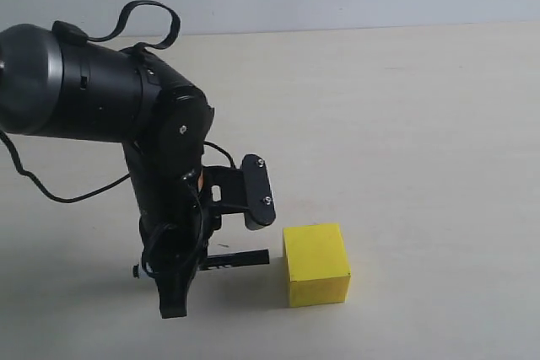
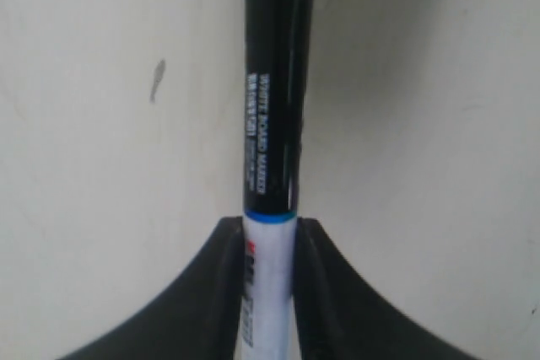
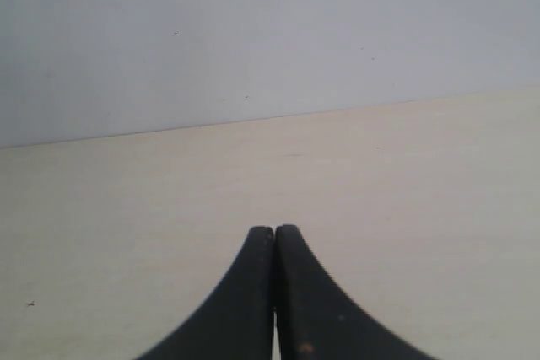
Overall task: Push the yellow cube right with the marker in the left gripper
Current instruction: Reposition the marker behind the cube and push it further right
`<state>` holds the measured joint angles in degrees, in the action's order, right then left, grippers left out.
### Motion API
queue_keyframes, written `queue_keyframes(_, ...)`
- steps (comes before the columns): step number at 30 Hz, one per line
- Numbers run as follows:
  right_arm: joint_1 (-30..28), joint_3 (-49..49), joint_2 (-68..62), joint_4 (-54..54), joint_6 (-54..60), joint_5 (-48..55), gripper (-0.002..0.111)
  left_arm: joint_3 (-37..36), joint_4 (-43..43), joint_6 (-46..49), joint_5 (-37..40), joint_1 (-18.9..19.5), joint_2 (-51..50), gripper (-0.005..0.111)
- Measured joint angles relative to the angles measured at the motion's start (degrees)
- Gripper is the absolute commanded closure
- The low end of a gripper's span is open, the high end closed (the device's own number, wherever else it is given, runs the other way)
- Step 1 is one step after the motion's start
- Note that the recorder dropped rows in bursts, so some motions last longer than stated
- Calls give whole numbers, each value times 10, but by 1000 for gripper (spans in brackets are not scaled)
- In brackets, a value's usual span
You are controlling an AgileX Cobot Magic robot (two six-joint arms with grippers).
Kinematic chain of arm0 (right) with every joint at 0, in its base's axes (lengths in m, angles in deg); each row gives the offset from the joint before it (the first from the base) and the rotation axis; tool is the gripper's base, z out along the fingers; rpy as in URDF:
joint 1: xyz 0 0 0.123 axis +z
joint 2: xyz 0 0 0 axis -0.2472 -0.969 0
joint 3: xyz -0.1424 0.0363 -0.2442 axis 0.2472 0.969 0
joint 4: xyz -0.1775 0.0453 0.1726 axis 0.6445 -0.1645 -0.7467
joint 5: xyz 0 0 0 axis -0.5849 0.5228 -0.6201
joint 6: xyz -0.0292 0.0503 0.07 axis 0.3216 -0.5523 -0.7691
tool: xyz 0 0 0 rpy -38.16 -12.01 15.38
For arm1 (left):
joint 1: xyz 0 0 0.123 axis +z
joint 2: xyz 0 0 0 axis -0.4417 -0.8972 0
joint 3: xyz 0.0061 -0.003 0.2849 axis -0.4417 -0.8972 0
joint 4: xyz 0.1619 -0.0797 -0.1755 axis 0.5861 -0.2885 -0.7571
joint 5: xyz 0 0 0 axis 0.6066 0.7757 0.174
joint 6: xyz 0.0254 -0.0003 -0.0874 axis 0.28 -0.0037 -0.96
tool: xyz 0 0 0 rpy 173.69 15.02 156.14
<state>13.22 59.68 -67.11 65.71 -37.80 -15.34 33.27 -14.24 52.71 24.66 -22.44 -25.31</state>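
The yellow cube (image 1: 315, 263) sits on the table at the lower middle of the exterior view. My left gripper (image 1: 175, 294) points down just left of it, shut on the marker (image 1: 245, 256). The marker lies level, its black cap aimed right, the tip a small gap short of the cube's left face. In the left wrist view the marker (image 2: 274, 107) has its white barrel clamped between the black fingers of the left gripper (image 2: 270, 233); the cube is out of that view. My right gripper (image 3: 274, 232) is shut on nothing and does not show in the exterior view.
The beige table (image 1: 422, 124) runs back to a pale wall. A black cable (image 1: 152, 14) loops above the thick left arm (image 1: 93, 82). A screwed black plate (image 1: 257, 191) juts from the wrist above the marker.
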Motion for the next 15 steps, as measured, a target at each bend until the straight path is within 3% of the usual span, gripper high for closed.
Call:
queue_keyframes(9,0,0,0,0,0,0,108,69,0,-6,-9,-48,-10,107)
queue_keyframes(15,0,0,0,0,0,0,108,75,10,-23,31,-8,-16,107)
